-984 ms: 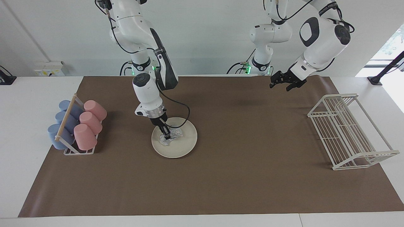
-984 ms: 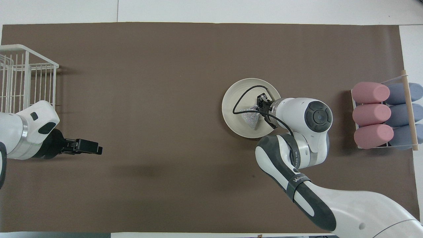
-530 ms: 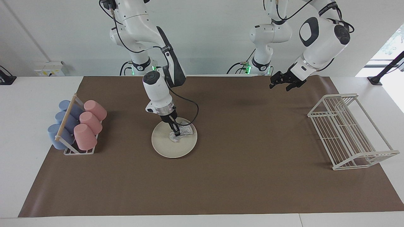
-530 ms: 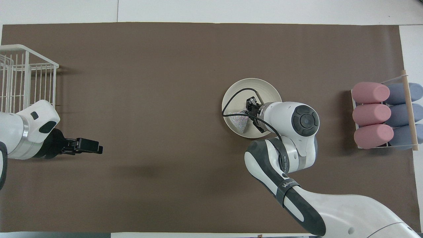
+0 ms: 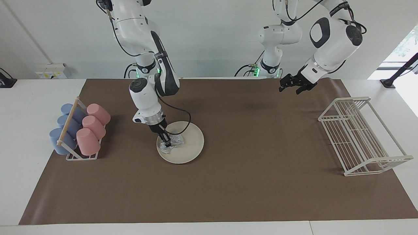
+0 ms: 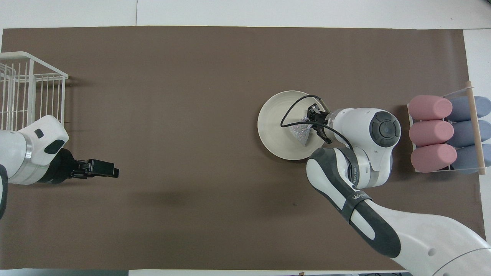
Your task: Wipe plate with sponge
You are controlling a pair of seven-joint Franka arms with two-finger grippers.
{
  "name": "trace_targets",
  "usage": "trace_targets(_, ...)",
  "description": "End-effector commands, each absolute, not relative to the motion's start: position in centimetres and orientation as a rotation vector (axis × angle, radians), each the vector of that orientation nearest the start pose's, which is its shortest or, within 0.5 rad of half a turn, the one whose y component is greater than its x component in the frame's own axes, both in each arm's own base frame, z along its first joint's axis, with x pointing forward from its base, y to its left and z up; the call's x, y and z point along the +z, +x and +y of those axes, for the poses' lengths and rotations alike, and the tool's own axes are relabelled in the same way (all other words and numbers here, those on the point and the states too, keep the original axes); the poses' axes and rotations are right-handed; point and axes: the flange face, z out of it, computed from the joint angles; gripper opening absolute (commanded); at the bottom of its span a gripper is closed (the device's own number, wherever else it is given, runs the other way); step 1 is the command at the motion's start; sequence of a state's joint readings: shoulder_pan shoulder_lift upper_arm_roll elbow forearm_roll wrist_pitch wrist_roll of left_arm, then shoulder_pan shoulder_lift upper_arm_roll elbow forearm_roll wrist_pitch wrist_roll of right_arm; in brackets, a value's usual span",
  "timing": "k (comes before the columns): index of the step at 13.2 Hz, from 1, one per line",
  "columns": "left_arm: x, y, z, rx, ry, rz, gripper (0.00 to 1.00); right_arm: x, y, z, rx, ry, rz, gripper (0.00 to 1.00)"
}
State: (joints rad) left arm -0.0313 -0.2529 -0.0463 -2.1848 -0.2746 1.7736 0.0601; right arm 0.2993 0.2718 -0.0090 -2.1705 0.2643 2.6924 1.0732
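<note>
In the facing view, the right gripper (image 5: 167,143) is down on the plate (image 5: 191,150), its fingertips pinched tight on the sponge (image 5: 173,142), which lies pressed against the plate's surface at about nine o'clock from the plate's centre. The plate sits on the brown mat (image 5: 228,182), between the cup rack (image 5: 80,130) at nine o'clock and the white wire rack (image 5: 362,137) at three o'clock, much closer to the cups. The left gripper (image 5: 295,85) hangs in the air over the mat's edge by the robots, jaws spread, holding nothing; that arm waits.

In the overhead view, the right gripper (image 6: 313,117) holds the sponge (image 6: 300,133) at about three o'clock on the plate (image 6: 272,126). The left gripper (image 6: 100,168) hovers over bare mat (image 6: 191,96), with the wire rack (image 6: 30,88) at eleven o'clock from it.
</note>
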Motion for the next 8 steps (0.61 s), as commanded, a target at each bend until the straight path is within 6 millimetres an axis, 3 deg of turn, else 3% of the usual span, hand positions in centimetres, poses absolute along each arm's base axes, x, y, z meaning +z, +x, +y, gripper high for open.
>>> trace_targets(1, 48.9, 46.2, -5.9, 0.228, -3.361, 0.082, 1.00, 27.5, 55.6, 18.5, -0.098, -2.478, 1.453, 0.00)
trace_targets(3, 49.3, 46.3, -5.9, 0.215, -3.362, 0.083, 1.00, 27.4, 54.5, 20.6, -0.061, -2.446, 1.515, 0.00)
trace_targets(5, 50.0, 46.8, -6.8, 0.142, -3.363, 0.111, 1.00, 27.9, 53.4, 24.6, -0.041, -2.368, 1.596, 0.00)
trace_targets(7, 50.7, 46.9, -9.3, 0.092, -3.357, 0.193, 1.00, 28.0, 53.5, 24.6, -0.039, -2.377, 1.585, 0.00)
trace_targets(8, 50.5, 46.9, -9.2, 0.079, -3.358, 0.187, 1.00, 27.9, 53.6, 24.5, -0.038, -2.397, 1.563, 0.00)
